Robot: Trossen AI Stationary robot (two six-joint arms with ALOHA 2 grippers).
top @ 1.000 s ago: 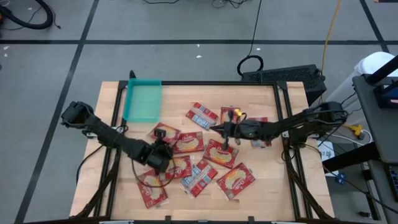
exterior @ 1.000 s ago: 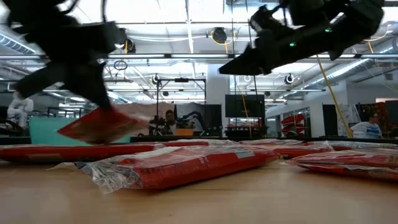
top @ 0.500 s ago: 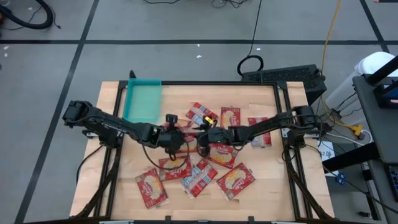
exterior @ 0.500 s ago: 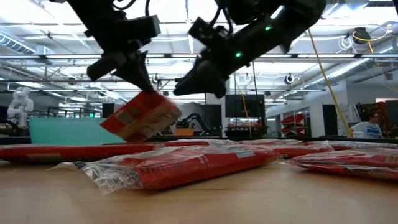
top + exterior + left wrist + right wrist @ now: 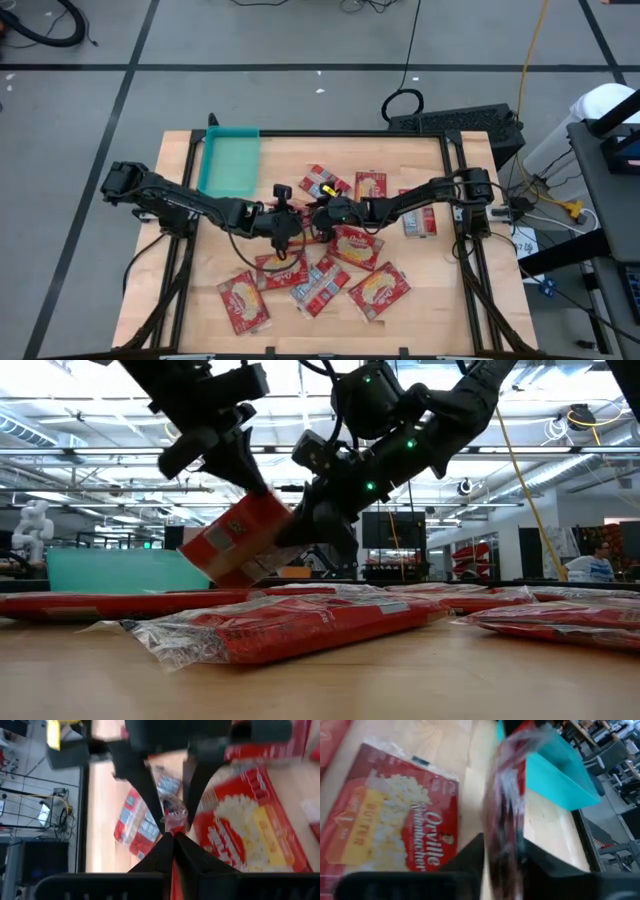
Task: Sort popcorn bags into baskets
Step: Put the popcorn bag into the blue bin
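Note:
One red popcorn bag (image 5: 240, 542) hangs tilted above the middle of the table, held by my left gripper. My left gripper (image 5: 287, 217) reaches in from the table's left and is shut on it. My right gripper (image 5: 316, 212) reaches in from the right, with its fingers closing on the same bag. From above the bag shows edge-on and is mostly hidden by the two grippers. The teal basket (image 5: 230, 162) stands at the far left with nothing in it. Several more popcorn bags (image 5: 378, 290) lie flat on the wood. My left gripper pinches the bag's upper edge (image 5: 173, 868) between its two fingers, slanting down from the table's left. The bag hangs below the fingers, tilted and clear of the table. My right gripper has a finger (image 5: 145, 795) on each side of the bag's crinkled sealed end (image 5: 173, 817). It comes nearly level from the table's right, facing my left gripper. The bag stands edge-on between its fingers (image 5: 506, 805).
Loose bags cover the table's middle and near part, one (image 5: 357, 247) right under the grippers and one (image 5: 245, 303) near the front left. A silvery-faced bag (image 5: 416, 222) lies under the right arm. Bare wood shows between the basket and the pile.
My left gripper has lifted the bag off the near-left pile and carried it up and toward the table's middle, and is still moving. The bag has tipped steeper. My right gripper has come toward the table's left and down, rolled, and now has its fingers around the bag's end.

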